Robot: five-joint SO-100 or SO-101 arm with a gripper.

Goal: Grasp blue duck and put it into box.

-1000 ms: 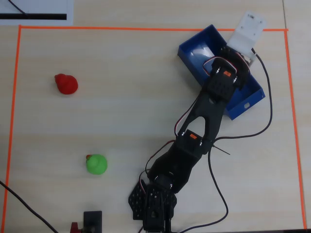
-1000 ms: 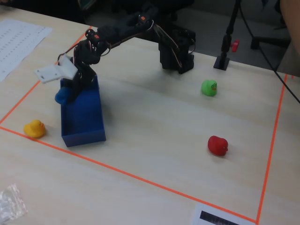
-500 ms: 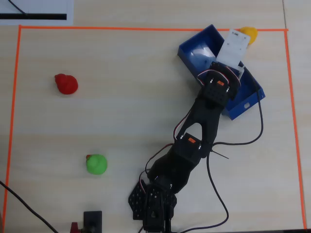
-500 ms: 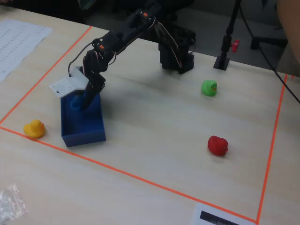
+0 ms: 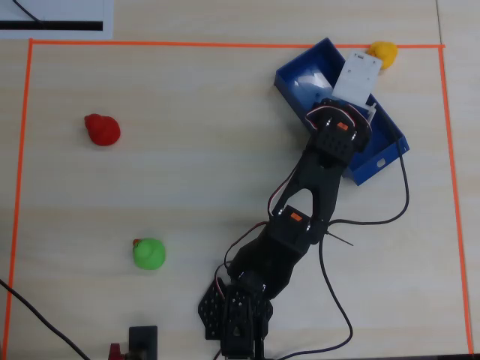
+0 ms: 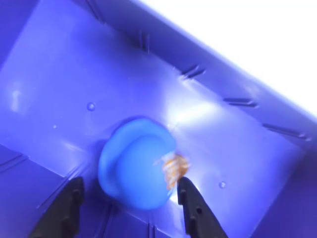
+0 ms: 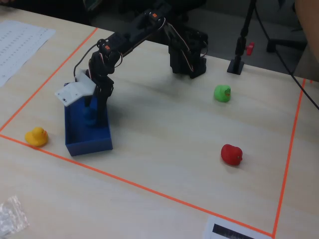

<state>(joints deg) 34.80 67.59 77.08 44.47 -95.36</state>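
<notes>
Duck point(image 6: 136, 168), beak sideways, rests on the floor of the box point(image 6: 89, 74) between the spread fingers of the gripper point(image 6: 130, 206), which flank but do not squeeze it, apparently released for delivery.

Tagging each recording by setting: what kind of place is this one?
Probably a lab or hobby robotics bench, not a home. An orange tape border marks a work area on a pale wooden table, toy ducks such as the green duck lie scattered, and a camera stand sits behind.
</notes>
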